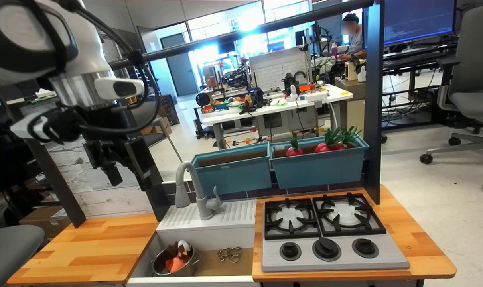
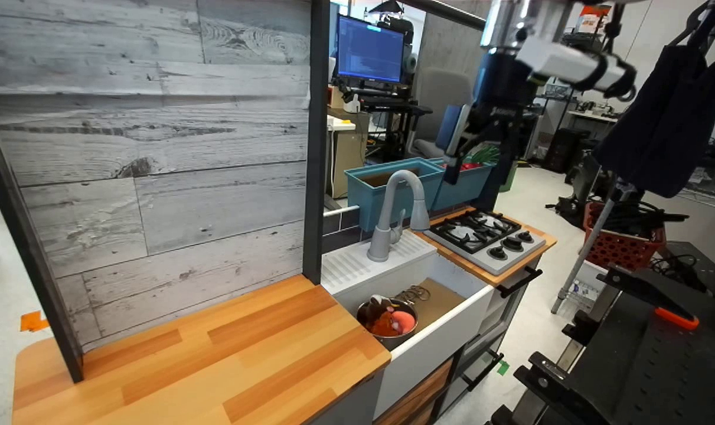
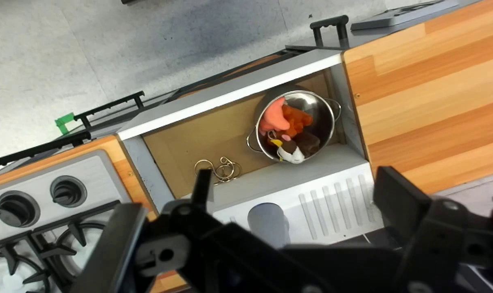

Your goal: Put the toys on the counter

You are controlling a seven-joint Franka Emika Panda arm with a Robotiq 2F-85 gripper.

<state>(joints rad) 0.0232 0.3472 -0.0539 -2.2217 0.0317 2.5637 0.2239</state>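
Toys [image 3: 296, 121] lie in a pot [image 3: 321, 114] inside the sink [image 3: 230, 97], near rings [image 3: 225, 167].

Bright windows [image 1: 215, 23] behind a cluttered white table [image 1: 335, 95]; pale floor [image 1: 405, 175]; grey chair [image 1: 477, 52] near a monitor [image 1: 418, 20]

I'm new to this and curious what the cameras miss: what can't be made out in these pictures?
Exact number of toys: wrist view, they overlap inside the steel pot.
Bottoms of the red vegetables: an exterior view, hidden by the teal planter.
Rest of the robot arm: both exterior views, cut off by frame edges.
Writing on the monitor: an exterior view, too small.
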